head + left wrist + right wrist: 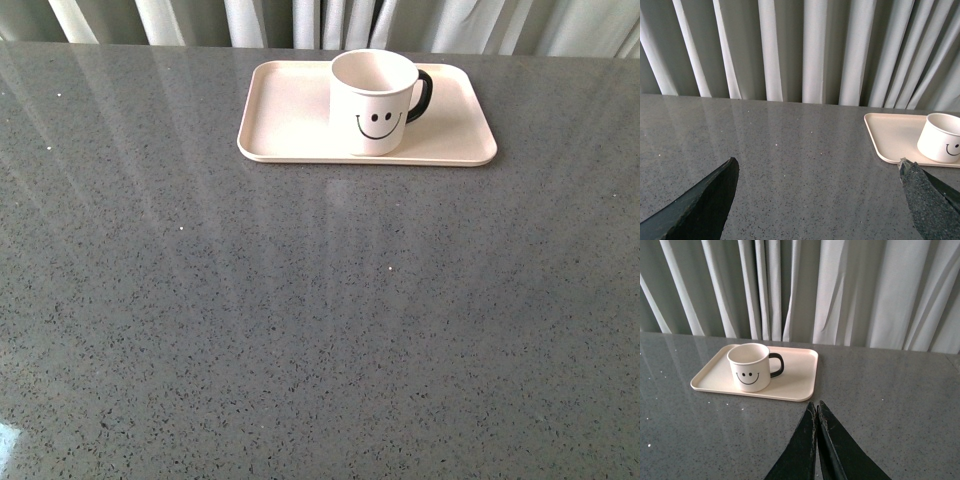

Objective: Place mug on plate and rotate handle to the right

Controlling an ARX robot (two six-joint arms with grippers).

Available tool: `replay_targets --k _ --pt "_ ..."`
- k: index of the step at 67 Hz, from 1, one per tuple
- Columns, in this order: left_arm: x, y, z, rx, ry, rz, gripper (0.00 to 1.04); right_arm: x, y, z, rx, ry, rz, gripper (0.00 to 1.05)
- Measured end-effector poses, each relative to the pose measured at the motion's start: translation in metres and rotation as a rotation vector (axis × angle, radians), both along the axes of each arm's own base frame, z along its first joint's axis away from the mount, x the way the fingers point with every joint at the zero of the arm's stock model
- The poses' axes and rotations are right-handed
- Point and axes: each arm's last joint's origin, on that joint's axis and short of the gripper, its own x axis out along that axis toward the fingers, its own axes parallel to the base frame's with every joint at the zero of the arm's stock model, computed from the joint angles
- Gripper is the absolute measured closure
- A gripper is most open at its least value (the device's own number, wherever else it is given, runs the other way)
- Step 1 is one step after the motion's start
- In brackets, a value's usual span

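The cream-white mug (373, 102) with a black smiley face stands upright on the pale pink-beige plate (290, 110) at the far middle of the table. Its black handle (422, 96) points right. The mug (749, 367), handle (777, 365) and plate (797, 375) also show in the right wrist view, and the mug (941, 138) and plate (892, 135) in the left wrist view. Neither arm shows in the front view. My left gripper (817, 162) is open and empty, over bare table well short of the plate. My right gripper (816, 405) is shut and empty, well short of the plate's edge.
The grey speckled tabletop (300, 320) stretches from the plate to the near edge. Pale pleated curtains (300, 20) hang behind the table's far edge.
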Motion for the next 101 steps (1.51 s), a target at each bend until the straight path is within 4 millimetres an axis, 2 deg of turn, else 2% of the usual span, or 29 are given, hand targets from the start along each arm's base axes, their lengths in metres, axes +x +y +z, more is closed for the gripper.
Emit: replay_targets --k 42,51,67,101 --pt "0.000 0.000 0.000 0.000 0.000 0.000 0.09 -0.014 0.000 0.000 0.000 -0.002 0.000 1.03" --pt "0.000 0.000 0.000 0.000 0.000 0.000 0.09 -0.024 0.000 -0.003 0.000 0.008 0.000 1.03" --pt "0.000 0.000 0.000 0.000 0.000 0.000 0.09 -0.024 0.000 -0.003 -0.001 0.004 0.000 1.02" --pt "0.000 0.000 0.000 0.000 0.000 0.000 0.09 -0.024 0.000 -0.003 0.000 0.003 0.000 0.10"
